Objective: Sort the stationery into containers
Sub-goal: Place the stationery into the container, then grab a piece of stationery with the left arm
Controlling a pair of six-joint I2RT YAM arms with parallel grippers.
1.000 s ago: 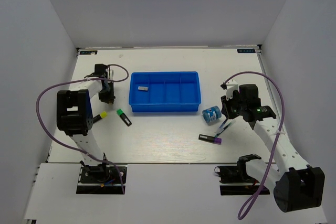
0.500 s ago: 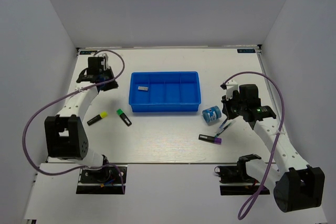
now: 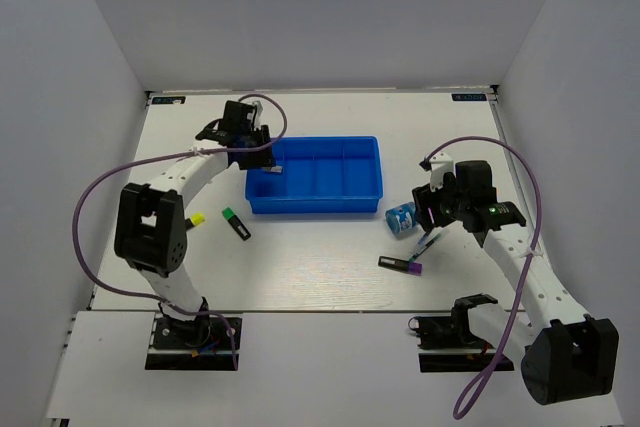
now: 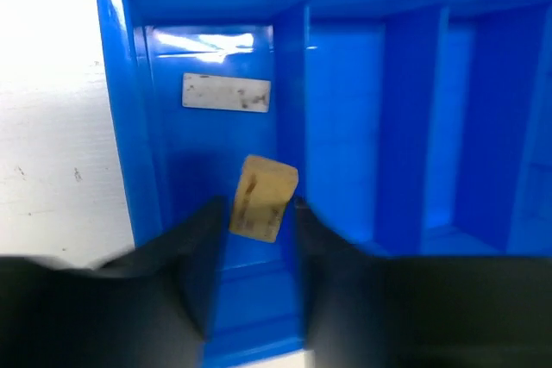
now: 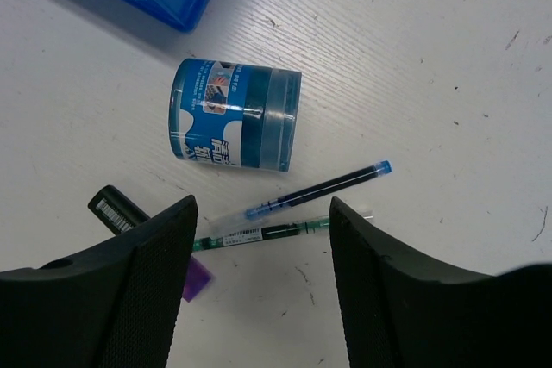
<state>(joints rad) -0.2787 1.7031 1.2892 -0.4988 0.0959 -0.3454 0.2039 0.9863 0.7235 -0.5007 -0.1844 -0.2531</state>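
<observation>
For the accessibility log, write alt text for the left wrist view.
The left hand hangs over the blue tray with a tilted tan block between its fingertips, above the end compartment. A pale grey eraser lies flat farther along that same compartment.

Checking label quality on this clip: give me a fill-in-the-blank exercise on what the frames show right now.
1. In the top view, the grey eraser lies in the blue tray's ___ compartment.
2. The marker lying beside the pens has a ___ end.
3. The right gripper hangs over those pens with its jaws ___.
Missing words: leftmost; purple; open.
</observation>
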